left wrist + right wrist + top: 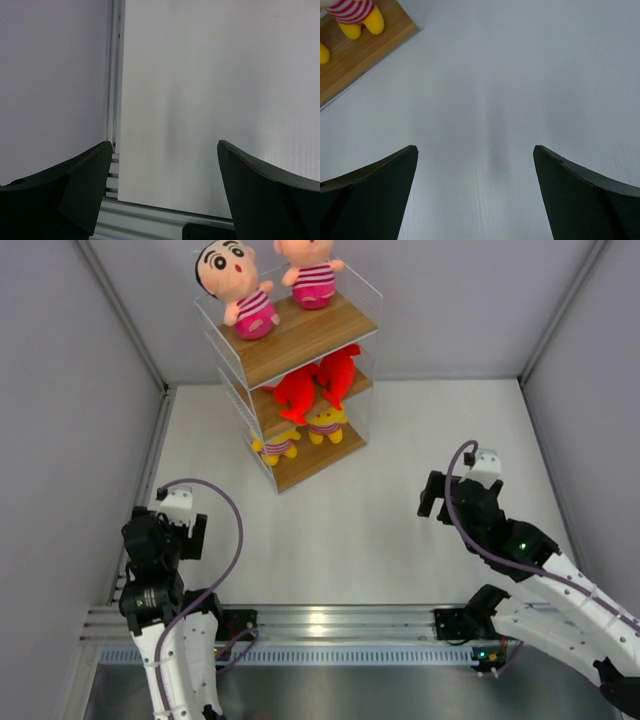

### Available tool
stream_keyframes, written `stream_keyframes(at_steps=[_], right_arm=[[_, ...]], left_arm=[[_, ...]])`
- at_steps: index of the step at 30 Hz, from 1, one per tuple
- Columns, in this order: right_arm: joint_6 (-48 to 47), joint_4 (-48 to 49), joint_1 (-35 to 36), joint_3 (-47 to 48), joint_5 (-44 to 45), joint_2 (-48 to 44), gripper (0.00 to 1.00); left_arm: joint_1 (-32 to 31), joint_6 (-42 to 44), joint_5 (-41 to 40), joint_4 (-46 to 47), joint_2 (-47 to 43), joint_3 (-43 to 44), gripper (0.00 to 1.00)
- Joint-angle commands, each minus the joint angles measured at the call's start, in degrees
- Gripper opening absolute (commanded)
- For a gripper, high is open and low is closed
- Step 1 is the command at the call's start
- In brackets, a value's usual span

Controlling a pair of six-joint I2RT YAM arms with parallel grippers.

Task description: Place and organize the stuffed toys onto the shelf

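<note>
The shelf [300, 340] stands at the back centre. Two boy dolls sit on its top board: one [235, 285] on the left, the other [312, 272] on the right with its head cut off by the frame. Two red sharks [315, 380] lie on the middle board. Two yellow figures [325, 425] [277, 447] sit on the bottom board; one shows in the right wrist view [355, 15]. My left gripper [162, 150] is open and empty near the front left. My right gripper [475, 155] is open and empty over bare table, right of the shelf.
Grey walls enclose the white table [400, 440] on the left, back and right. An aluminium rail [320, 625] runs along the near edge by the arm bases. A metal frame strip [112, 75] runs up beside the left gripper.
</note>
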Motion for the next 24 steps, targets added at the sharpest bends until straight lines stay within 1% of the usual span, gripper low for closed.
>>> stream_keyframes(at_steps=[1,5,7,10,13,16,19,22,24], right_arm=[[-0.4,-2.4,-1.0,-1.2,-2.7,2.1,0.99],[0.9,-4.0,-1.0,0.1,-2.4,6.5,0.99],[2.7,-5.8,-1.1,1.6,-0.5,9.3,0.99],[3.9,-8.9,-1.1,4.5,0.9,13.7,0.99],[4.3,-11.5,-1.2,6.7,3.7,17.8,0.99],[3.3,-11.9,-1.1,6.8,5.8,20.1,0.99],[1.8,-10.0,-1.2,6.1,4.2,19.7,0.99],[0.3,-6.3,-1.2,4.4,2.2,16.9,0.99],[0.9,-5.1,-1.2,4.0,3.1,15.6,1.0]], left_arm=[[1.5,-1.9,-0.6,1.3,1.1,0.3,0.93],[3.2,-1.9,-0.6,1.6,1.8,-0.1,0.99],[4.1,-1.6,1.3,1.8,2.0,-0.6,0.99],[5.2,-1.9,0.7,2.4,2.4,-1.2,0.99],[6.2,-2.4,0.3,3.3,3.0,-1.5,0.98],[6.9,-2.4,0.3,3.4,3.4,-1.5,0.98],[7.4,-2.3,0.3,3.4,3.7,-1.5,0.99],[7.7,-2.3,0.3,3.4,3.8,-1.5,0.99],[8.0,-2.3,0.3,3.4,3.9,-1.5,0.98]])
